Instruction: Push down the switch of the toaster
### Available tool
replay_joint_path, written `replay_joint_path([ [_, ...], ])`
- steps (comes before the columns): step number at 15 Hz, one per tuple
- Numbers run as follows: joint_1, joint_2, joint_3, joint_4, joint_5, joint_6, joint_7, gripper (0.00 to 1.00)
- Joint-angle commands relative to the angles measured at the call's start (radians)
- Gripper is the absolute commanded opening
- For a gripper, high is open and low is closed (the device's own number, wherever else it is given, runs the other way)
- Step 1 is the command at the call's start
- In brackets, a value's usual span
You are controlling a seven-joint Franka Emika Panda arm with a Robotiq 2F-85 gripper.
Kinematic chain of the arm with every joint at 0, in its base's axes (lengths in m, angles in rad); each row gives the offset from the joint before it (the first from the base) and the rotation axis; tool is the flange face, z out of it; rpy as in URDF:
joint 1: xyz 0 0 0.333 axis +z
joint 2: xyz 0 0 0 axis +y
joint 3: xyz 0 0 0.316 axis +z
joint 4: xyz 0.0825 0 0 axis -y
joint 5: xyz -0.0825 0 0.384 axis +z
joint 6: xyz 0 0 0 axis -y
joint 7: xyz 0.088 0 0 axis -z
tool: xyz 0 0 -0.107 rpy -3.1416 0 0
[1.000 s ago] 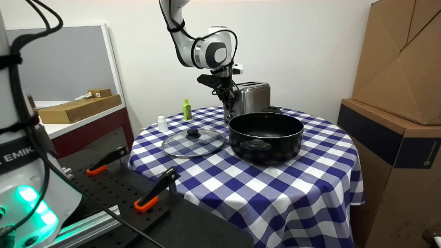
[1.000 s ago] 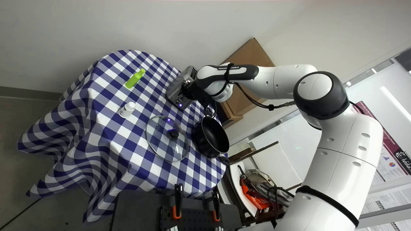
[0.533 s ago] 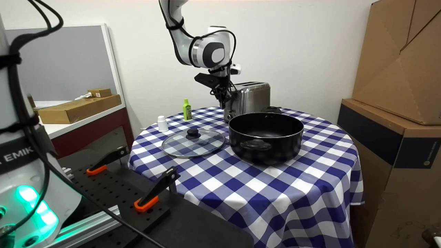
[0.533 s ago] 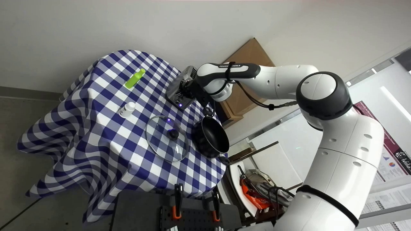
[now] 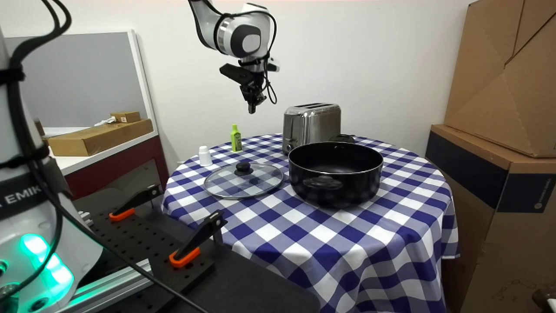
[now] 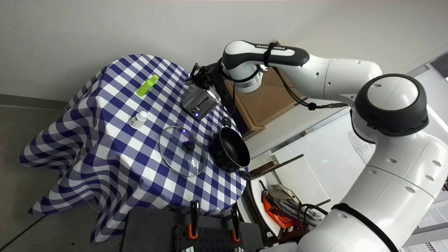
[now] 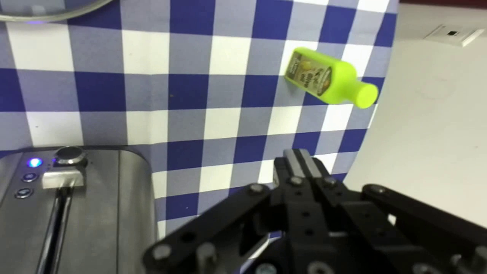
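Note:
The toaster, a shiny silver box, stands at the table's far side in both exterior views. In the wrist view the toaster is at lower left. Its silver switch lever sits at the knob end of the slot, right beside the round knob. A blue light glows next to it. My gripper is up in the air, clear of the toaster and to its left in that exterior view. In the wrist view the gripper is shut with its pads together, holding nothing.
A black pot stands in front of the toaster. A glass lid, a white cup-like object and a green bottle are on the checked tablecloth. Cardboard boxes stand beside the table.
My gripper has risen and moved away from the toaster's front, up and left in an exterior view. The toaster's front, hidden before, now shows. The toaster, pot and lid have not moved.

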Motion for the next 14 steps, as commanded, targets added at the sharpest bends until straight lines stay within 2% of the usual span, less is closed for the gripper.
replay_joint_path([
  [1,0.03,-0.188,-0.03,-0.104,0.034,-0.159,0.014,0.0],
  [4,0.086,-0.343,-0.107,-0.174,-0.032,-0.34,0.131,0.0],
  [5,0.099,-0.387,-0.122,-0.197,-0.045,-0.379,0.168,0.26],
  [6,0.108,-0.428,-0.134,-0.211,-0.056,-0.431,0.198,0.27],
  [7,0.118,-0.468,-0.143,-0.231,-0.07,-0.464,0.235,0.32],
  [11,0.134,-0.606,-0.148,-0.304,-0.126,-0.586,0.355,0.62],
  [14,0.122,-0.685,-0.145,-0.352,-0.24,-0.653,0.417,0.84],
])
